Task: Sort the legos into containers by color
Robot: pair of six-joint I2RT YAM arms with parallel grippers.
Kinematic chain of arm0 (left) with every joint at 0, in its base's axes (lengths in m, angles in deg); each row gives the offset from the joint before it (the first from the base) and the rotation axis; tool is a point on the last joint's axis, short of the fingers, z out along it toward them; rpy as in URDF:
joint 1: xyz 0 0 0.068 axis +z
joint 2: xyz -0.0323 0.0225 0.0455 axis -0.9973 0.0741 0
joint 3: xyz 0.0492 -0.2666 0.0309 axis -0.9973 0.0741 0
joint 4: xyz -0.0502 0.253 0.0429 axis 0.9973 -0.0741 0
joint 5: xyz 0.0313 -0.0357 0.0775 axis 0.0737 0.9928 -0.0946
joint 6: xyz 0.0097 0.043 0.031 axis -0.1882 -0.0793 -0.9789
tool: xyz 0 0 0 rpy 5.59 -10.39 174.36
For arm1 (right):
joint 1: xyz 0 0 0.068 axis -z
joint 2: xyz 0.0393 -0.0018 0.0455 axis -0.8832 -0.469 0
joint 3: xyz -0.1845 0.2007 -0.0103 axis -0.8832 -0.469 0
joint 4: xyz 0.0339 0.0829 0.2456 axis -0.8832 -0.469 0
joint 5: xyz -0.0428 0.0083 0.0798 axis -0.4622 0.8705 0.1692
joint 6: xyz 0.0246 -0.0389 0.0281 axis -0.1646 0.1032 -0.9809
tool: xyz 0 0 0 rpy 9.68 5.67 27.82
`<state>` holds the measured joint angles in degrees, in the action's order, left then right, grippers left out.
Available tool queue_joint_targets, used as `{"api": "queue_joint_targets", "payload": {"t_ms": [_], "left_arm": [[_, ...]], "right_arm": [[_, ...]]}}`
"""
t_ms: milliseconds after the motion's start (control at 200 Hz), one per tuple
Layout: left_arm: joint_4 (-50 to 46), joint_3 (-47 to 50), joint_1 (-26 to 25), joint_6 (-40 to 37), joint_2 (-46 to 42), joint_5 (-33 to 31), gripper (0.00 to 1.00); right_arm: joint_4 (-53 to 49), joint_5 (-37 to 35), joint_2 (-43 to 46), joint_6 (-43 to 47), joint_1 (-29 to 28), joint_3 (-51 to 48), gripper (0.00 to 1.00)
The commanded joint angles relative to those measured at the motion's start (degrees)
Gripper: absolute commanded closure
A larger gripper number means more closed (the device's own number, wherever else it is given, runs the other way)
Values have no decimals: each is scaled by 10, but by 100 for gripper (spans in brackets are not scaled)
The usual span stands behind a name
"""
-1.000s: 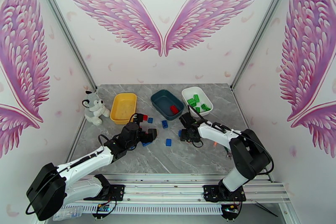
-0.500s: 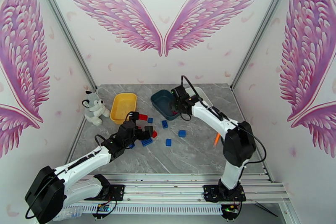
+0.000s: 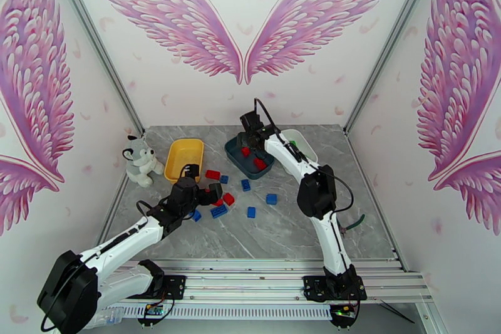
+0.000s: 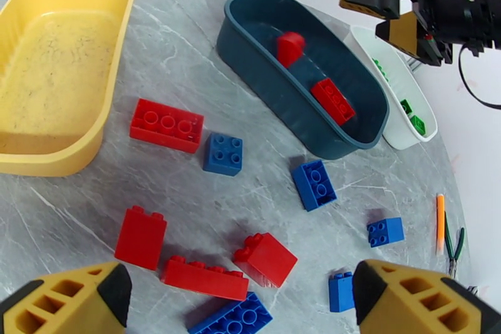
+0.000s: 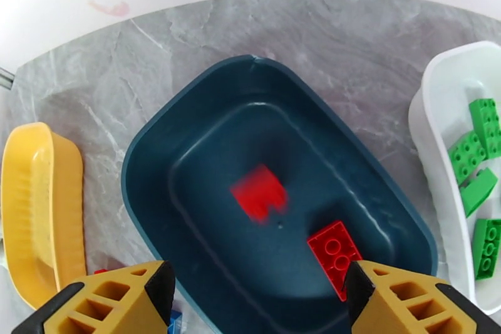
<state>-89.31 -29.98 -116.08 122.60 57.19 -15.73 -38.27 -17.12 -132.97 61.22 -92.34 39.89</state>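
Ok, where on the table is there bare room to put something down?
The yellow tray is empty, and the table is bare along its near edge, nearer than the loose bricks. It is crowded with red and blue bricks in front of the yellow tray and the teal tray.
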Motion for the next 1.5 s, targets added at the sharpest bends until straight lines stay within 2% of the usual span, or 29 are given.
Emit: {"api": "queue_joint_targets", "payload": {"t_ms": [0,160,235,415,550,795,950,1030,1500], "left_arm": [[-15,4,13,0,-24,-5,1],[-21,10,34,3,-38,-6,1],[-23,13,47,6,-45,-3,1],[-22,31,94,23,-66,17,1],[-14,54,148,47,-85,52,1],[13,103,271,104,-112,143,1],[37,123,328,128,-107,197,1],[46,128,339,134,-106,211,1],[57,135,351,140,-105,223,1]], "right_arm": [[12,-12,74,46,-18,-45,22],[56,8,142,117,-77,-138,23],[52,41,145,148,-103,-155,27],[54,64,119,199,-157,-187,30],[48,77,84,224,-172,-189,36],[60,119,46,274,-203,-207,39],[37,114,8,289,-219,-179,48],[30,114,-7,293,-224,-168,50],[25,69,-50,297,-230,-141,49]]}}
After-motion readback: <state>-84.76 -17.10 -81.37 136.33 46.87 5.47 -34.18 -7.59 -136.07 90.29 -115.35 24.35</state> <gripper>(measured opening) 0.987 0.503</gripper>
